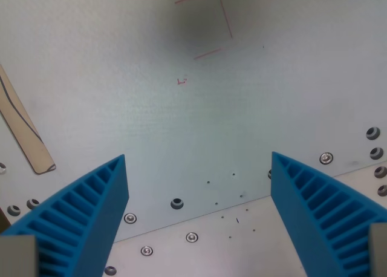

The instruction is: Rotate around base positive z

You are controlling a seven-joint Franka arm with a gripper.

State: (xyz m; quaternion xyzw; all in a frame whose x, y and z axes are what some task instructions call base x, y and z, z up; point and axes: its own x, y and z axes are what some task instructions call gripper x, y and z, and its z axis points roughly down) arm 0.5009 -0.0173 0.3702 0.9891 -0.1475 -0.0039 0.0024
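Currently my gripper [199,186] hangs jaws spread, empty, above the white table [181,126]; the base itself is out of view. Risk: rotating could sweep a finger into the taped strip [24,132] (wrist view's left).

- Ribbed bright blue plastic gripper fingers [91,210]
- Pale grey-white flat table surface [151,120] with thin red drawn square outline [205,26]
- Tan wooden strip [21,129], dark line along it
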